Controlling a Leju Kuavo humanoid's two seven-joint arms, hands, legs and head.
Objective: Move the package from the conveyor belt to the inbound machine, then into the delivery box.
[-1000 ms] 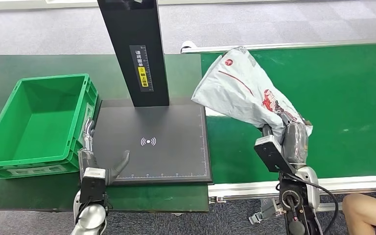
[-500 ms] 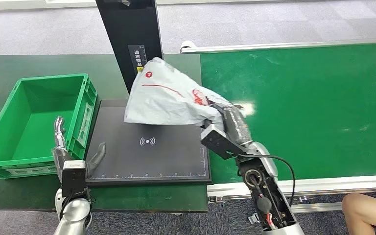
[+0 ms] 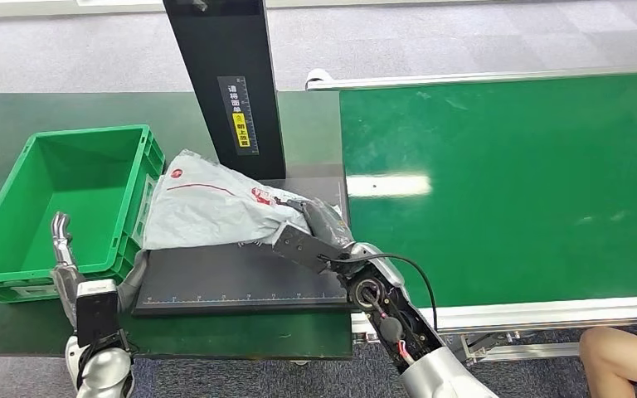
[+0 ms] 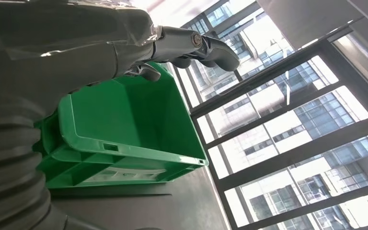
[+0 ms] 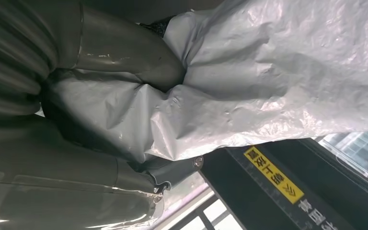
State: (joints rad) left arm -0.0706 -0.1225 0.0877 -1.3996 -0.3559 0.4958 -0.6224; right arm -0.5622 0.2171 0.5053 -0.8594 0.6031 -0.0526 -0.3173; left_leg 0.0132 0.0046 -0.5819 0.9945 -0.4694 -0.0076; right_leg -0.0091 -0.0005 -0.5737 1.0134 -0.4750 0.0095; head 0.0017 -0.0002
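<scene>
My right hand (image 3: pixel 319 225) grips the package (image 3: pixel 207 207), a soft, crinkled, seemingly light bag draped over the inbound machine (image 3: pixel 240 269), best held by its bunched end; my left hand (image 3: pixel 66 257) hovers spread, holding nothing.

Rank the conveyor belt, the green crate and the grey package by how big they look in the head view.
1. Conveyor belt, largest by far.
2. Green crate.
3. Grey package, somewhat smaller than the crate, though it is crumpled and partly hidden by the right robot hand.
</scene>
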